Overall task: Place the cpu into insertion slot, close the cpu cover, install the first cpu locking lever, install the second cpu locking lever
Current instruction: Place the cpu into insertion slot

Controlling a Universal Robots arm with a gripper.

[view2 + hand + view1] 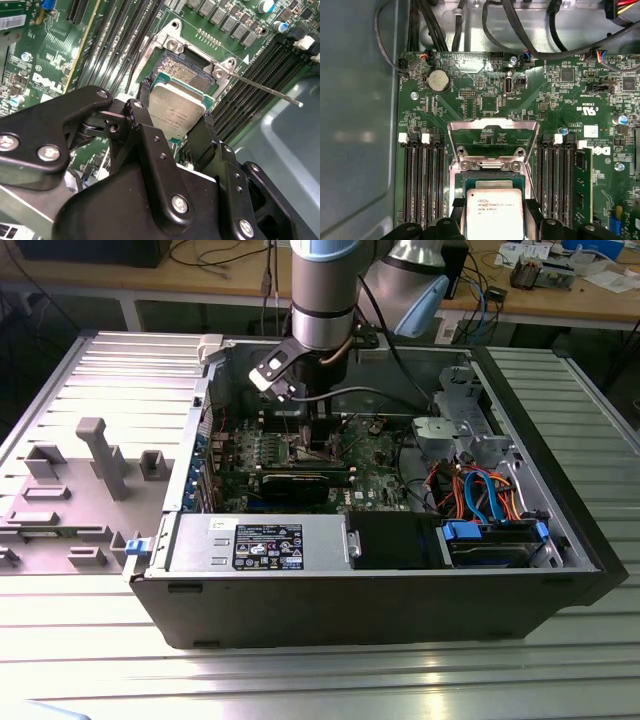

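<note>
My gripper (176,112) (494,210) is shut on the cpu (175,112) (493,212), one black finger on each of two opposite edges. In both wrist views the silver-topped chip hangs just over the insertion slot (179,70) (492,179), covering the slot's near half; the gold contact field beyond it lies bare. The cpu cover (493,122), a silver frame with a square window, stands swung open behind the slot. One thin locking lever (265,90) sticks out sideways, unlatched. In the exterior view the gripper (315,430) reaches down into the open computer case.
Black memory slots (422,185) (560,185) flank the socket on both sides. A round coin battery (439,80) and black cables (530,35) lie beyond the cover. The grey case wall (355,125) is close by. A power supply (255,543) and drive cage (495,540) fill the case front.
</note>
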